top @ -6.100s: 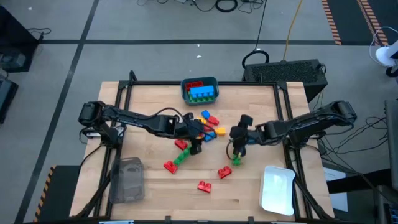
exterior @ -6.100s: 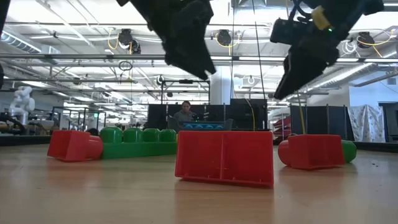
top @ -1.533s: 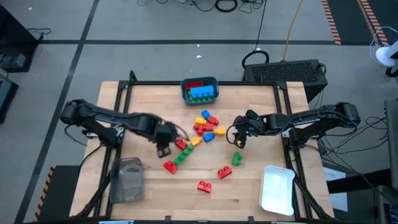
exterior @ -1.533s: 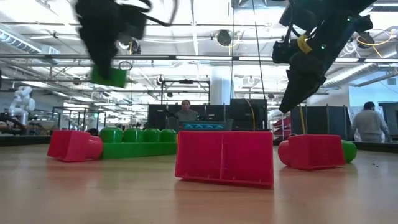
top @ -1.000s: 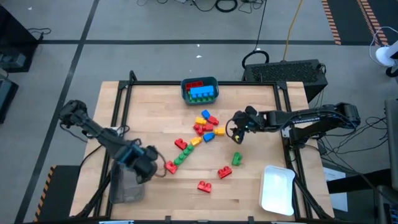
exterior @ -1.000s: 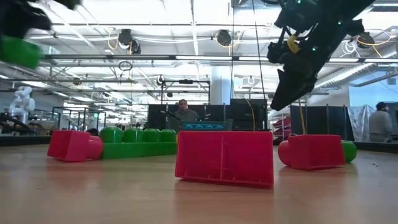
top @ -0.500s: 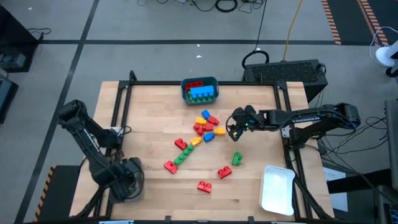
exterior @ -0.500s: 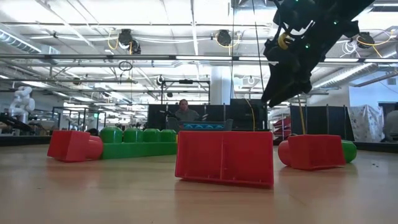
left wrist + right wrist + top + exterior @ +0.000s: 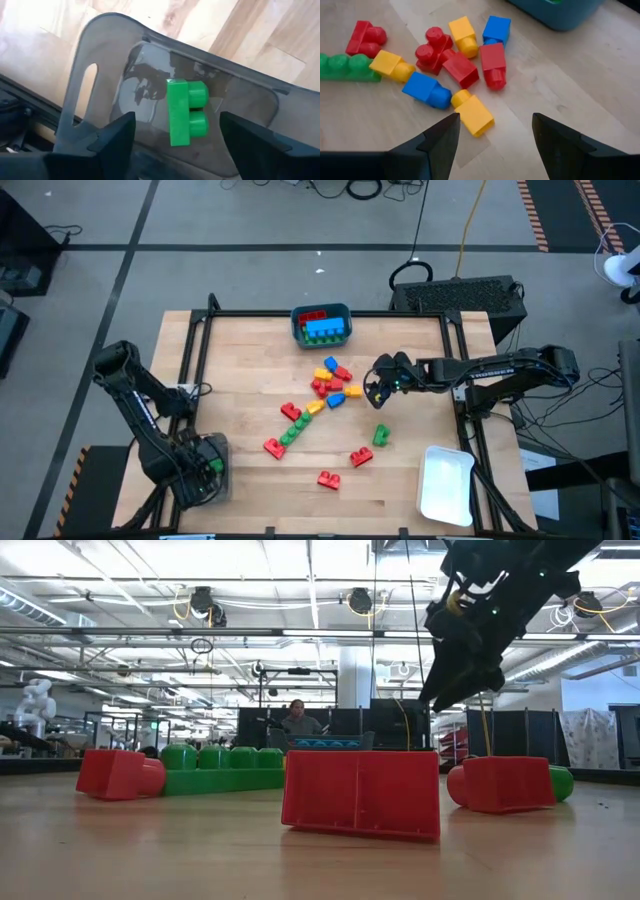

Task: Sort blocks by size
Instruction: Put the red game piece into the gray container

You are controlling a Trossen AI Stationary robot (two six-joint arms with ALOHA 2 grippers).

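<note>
Grey floor [image 9: 200, 220], orange-striped tape, cables — bright ceiling lights [image 9: 300, 560], seated person [image 9: 297, 720]

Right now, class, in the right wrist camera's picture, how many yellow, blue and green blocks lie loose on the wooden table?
yellow blocks: 3
blue blocks: 2
green blocks: 1
Total: 6
</note>
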